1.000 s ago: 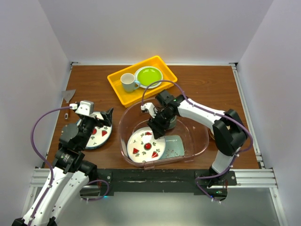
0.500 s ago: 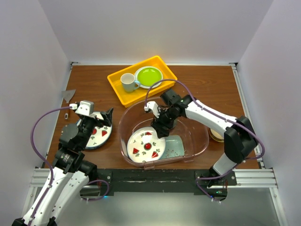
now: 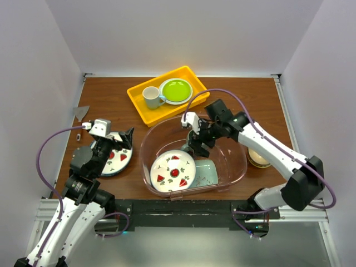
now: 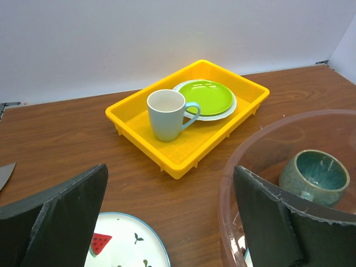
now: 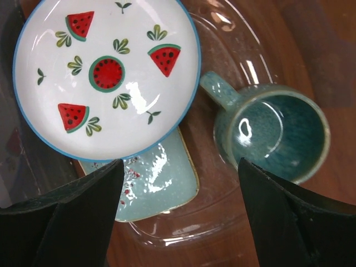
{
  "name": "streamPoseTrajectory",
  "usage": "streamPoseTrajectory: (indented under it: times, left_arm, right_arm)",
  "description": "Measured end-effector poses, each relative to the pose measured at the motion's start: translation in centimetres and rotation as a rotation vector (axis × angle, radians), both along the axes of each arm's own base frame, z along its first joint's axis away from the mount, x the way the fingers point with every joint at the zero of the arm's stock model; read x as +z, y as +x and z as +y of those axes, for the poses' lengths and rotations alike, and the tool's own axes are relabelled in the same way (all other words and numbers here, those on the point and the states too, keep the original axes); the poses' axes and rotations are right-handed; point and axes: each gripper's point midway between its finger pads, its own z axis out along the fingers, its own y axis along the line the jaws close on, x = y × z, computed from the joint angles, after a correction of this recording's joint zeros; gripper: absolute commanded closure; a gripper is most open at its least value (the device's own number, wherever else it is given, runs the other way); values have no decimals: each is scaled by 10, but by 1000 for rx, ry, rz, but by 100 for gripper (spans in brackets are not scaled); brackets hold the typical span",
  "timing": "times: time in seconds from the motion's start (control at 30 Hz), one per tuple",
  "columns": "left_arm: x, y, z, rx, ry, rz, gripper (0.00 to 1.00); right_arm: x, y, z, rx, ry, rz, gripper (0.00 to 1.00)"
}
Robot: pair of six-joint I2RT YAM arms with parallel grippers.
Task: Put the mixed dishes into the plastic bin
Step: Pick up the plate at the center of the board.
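Your left gripper point(image 3: 118, 140) hung wide open with nothing in it, and a watermelon plate point(image 3: 114, 160) lay on the table point(image 3: 250, 94) right beneath its fingers point(image 4: 61, 217). Ahead of it and a little to its right sat the yellow tray point(image 3: 142, 107), with the white mug point(image 3: 150, 97) and the lime-green plate point(image 3: 176, 90) inside. Nearer on its right stood the plastic bin point(image 3: 236, 167). Your right gripper point(image 3: 198, 147) hovered over that bin with its jaws spread wide and empty. Below it, inside the bin, a second watermelon plate point(image 5: 105, 78) lay partly over the mint-green tray point(image 5: 150, 189). The teal mug point(image 5: 272, 139) stood upright just beside that plate, its handle toward the rim, clear of both fingers point(image 5: 295, 222). Off to the gripper's right, outside the bin, the tan bowl point(image 3: 257, 158) sat on the table, partly hidden by the arm.
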Motion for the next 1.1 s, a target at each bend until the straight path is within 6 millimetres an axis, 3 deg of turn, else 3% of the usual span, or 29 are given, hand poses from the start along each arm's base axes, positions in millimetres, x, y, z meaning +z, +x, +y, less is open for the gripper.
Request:
streamPoseTrajectory:
  times: [0.37,0.8,1.1]
  left_arm:
    - [-3,2,-1,0,5,12,0]
    - [-8,6,2,25,11,31,0]
    - [-11,8,6,49,11,44,0]
  right_arm:
    - [48,37,-51,-184,120,-121,10]
    - [86,55,-75,-311,257,-233,4]
    - [112,77,-113,-545,365,-332,1]
